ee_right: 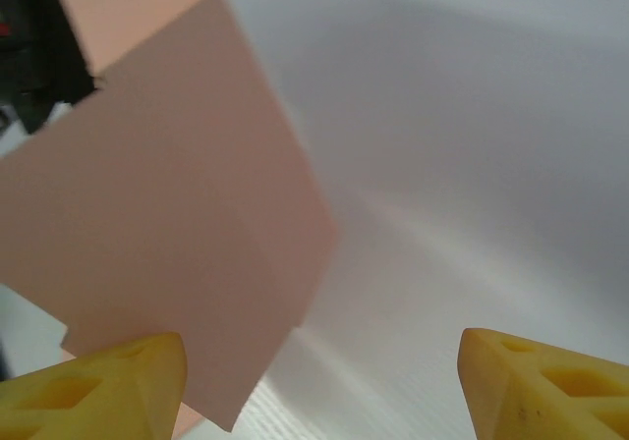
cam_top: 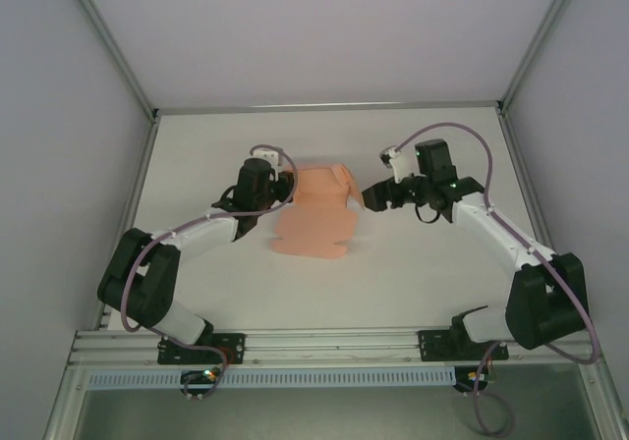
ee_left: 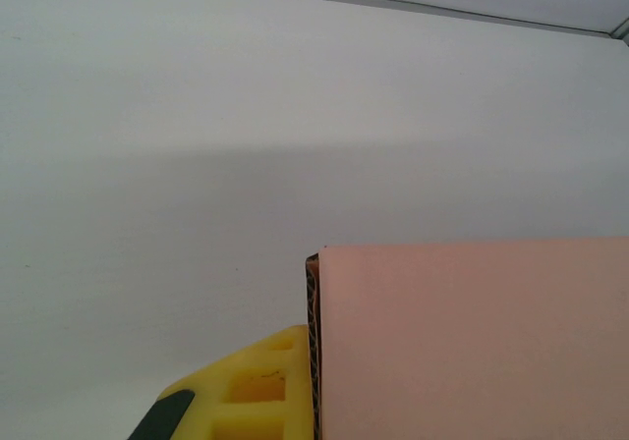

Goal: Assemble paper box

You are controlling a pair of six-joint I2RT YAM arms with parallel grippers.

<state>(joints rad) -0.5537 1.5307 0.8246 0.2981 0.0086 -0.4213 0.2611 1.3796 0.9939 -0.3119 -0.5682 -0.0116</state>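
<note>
Table [cam_top: 413,263], white, carrying a salmon-pink paper box [cam_top: 313,222] as a die-cut sheet at its centre. The sheet's long axis runs near-to-far, leaning right, with the tabbed far end lifted. Left end effector [cam_top: 287,192] is clamped on the sheet's far-left edge, its yellow finger [ee_left: 246,396] flush against the card [ee_left: 472,342]. Right end effector [cam_top: 371,199] stands just right of the raised flap [ee_right: 177,214], with its fingers [ee_right: 550,381] spread wide and holding nothing.

White table [cam_top: 413,263], matte. 1 salmon-pink paper box [cam_top: 313,224] sheet on it, centre frame, upper tabs lifted.
</note>
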